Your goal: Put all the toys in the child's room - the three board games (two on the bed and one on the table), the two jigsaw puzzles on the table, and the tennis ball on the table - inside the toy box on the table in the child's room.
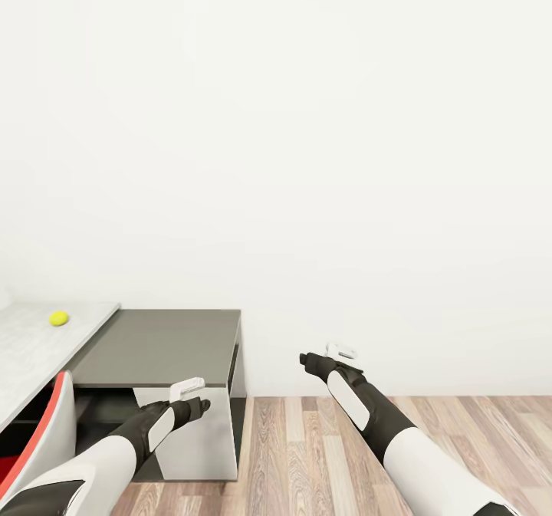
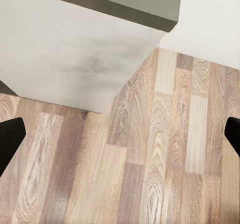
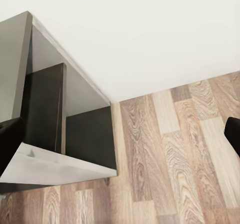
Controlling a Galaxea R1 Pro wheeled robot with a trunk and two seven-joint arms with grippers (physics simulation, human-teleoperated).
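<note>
Table (image 1: 31, 355) edge at far left, tennis ball (image 1: 58, 318) on it; dark-topped cabinet (image 1: 165, 343) beside. I log left gripper (image 1: 193, 395) and right gripper (image 1: 337, 355) spread, empty, above bare wood floor (image 1: 307, 455).

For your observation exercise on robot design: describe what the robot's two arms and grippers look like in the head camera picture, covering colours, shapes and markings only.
Both arms have glossy white rounded shells nearer the body, turning to black forearms and wrists. Each black forearm carries a white elongated oval panel. The left gripper and right gripper are small, with a black base and pale white finger pieces. No cables, logos or lettering are visible.
</note>
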